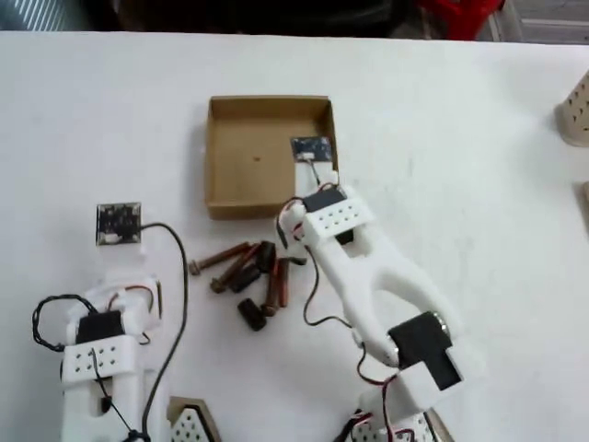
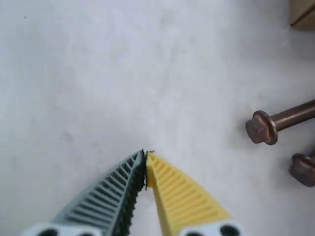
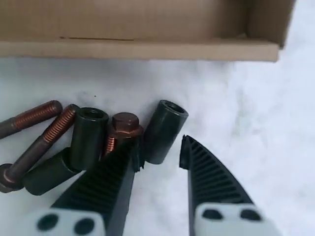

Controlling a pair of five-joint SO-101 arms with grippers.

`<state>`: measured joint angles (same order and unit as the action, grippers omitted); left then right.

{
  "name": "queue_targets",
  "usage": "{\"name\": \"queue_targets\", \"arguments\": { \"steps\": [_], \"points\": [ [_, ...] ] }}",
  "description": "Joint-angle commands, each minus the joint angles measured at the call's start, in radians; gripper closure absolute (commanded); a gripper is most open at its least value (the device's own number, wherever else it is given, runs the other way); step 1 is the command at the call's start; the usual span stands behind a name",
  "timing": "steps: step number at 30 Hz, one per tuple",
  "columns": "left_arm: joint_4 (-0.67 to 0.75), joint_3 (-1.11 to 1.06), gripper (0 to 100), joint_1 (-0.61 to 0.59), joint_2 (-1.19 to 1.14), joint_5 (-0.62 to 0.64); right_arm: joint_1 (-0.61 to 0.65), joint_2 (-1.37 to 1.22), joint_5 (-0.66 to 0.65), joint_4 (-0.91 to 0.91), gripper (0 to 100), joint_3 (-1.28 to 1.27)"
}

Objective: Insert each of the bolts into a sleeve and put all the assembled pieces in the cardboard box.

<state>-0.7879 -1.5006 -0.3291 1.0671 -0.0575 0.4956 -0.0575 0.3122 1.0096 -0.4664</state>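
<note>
Toward the near edge of the counter (image 1: 460, 120), on its left side, the left claw (image 2: 145, 162) hangs over bare surface, its two tips clenched together on nothing. I take it to be parked clear of the pile until there is a part to hold. Just beyond it a copper bolt (image 2: 275, 123) lies flat with its flanged head toward that claw and its shank running off toward the heap. A second bolt head (image 2: 302, 169) rests close beside it. In the middle of the counter the parts lie jumbled, copper bolts (image 3: 29, 115) among dark sleeves (image 3: 88, 137), most of the bolts pointing toward the box. The right claw (image 3: 158, 146) is lowered onto the heap's right side. Its fingers (image 3: 206, 177) are spread and grip nothing, and the lower end of one black sleeve (image 3: 165, 130) sits in the gap between them. That sleeve stands upright on its end, its open bore facing up. It stands nearly in line with the fingers, so it looks lined up for picking. Beside it a hex bolt head (image 3: 123, 125) pokes up, close enough to get in the way. Beyond the heap, toward the far edge, the box has no parts in it, so no assembled pieces are delivered yet.
</note>
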Motion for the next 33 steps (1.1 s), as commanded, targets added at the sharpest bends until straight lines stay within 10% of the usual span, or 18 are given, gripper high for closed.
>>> {"name": "queue_targets", "arguments": {
  "steps": [1, 33],
  "points": [
    [0.023, 0.009, 97, 0.015, 0.015, -0.009, 0.012, -0.001, 0.009, -0.038, 89.4, 0.014],
    [0.023, 0.009, 97, 0.012, 0.015, -0.009, -0.007, -0.163, 0.057, -0.050, 92.8, 0.089]
  ]
}}
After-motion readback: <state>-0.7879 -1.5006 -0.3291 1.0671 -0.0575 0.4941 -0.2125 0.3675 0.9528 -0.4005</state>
